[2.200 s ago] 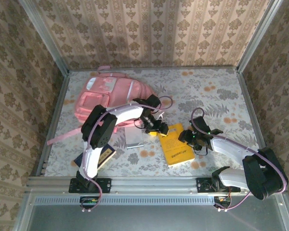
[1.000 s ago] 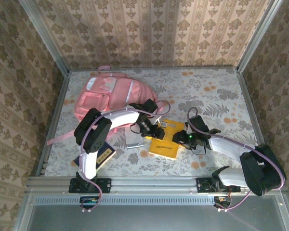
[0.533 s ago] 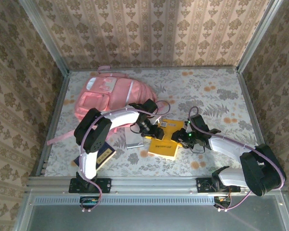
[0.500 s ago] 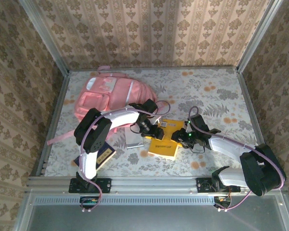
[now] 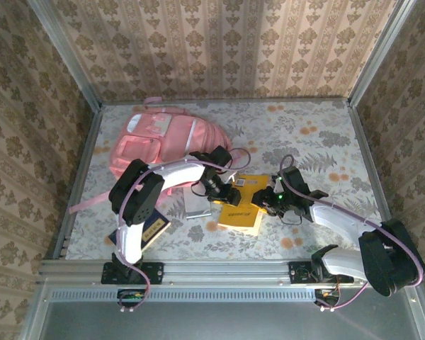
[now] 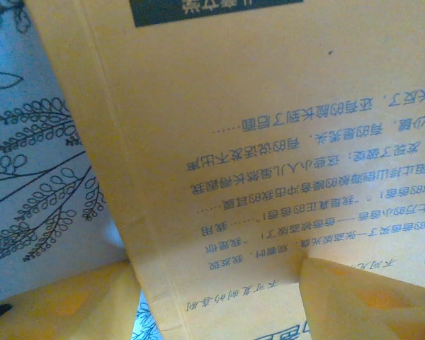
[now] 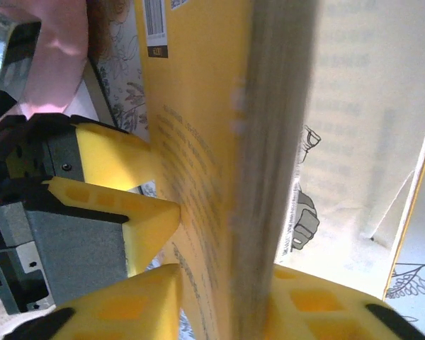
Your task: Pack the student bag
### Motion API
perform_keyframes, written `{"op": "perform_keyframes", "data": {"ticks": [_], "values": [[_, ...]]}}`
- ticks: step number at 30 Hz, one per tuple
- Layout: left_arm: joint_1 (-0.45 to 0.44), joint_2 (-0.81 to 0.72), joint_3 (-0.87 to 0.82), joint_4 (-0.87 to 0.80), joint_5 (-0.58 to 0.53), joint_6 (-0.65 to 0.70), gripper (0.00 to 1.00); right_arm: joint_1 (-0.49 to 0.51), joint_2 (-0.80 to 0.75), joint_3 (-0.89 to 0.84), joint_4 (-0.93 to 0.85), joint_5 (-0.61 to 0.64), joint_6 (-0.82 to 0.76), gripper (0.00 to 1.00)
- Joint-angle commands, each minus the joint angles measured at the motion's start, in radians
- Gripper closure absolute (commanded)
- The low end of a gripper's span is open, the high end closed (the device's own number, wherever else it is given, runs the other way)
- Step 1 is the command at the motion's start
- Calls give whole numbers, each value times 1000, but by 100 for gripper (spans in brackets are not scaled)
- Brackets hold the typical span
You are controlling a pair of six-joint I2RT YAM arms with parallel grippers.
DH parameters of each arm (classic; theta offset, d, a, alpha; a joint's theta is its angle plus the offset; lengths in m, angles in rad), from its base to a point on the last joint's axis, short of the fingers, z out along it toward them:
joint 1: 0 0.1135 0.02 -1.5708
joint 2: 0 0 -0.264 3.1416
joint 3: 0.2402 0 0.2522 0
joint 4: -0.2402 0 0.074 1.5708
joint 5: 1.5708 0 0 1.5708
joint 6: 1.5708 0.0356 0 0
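The student bag (image 5: pixel 163 138), pink, lies at the back left of the table. A yellow book (image 5: pixel 242 212) stands tilted on edge between my two grippers, right of the bag. My right gripper (image 5: pixel 263 200) is shut on the yellow book (image 7: pixel 198 142), one pad on the printed cover and the other against the page block (image 7: pixel 227 276). My left gripper (image 5: pixel 223 193) stands open on the book's far side. Only one of its two yellow fingers (image 7: pixel 120 159) is over the cover (image 6: pixel 269 106), which fills the space ahead of the jaws (image 6: pixel 216 268).
A flat silver-grey item (image 5: pixel 197 205) lies just left of the book. A dark blue book (image 5: pixel 152 230) sits near the left arm's base. A pink strap (image 5: pixel 92 202) trails off the bag toward the left wall. Metal rails and wallpapered panels enclose the table.
The right gripper has closed in on the book's edge. Earlier the book lay flat further right; it was moved left and tipped up against the left gripper, which has held still.
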Motion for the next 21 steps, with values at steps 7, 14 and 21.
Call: {"op": "perform_keyframes", "data": {"ticks": [7, 14, 21], "values": [[23, -91, -12, 4, 15, 6, 38, 6, 5, 21, 17, -9, -22, 100], [92, -221, -18, -30, -6, 0, 35, 1, -88, 85, -74, 7, -58, 100], [226, -385, -101, 74, 128, -85, 31, -18, -231, 121, -39, -28, -48, 100]]}}
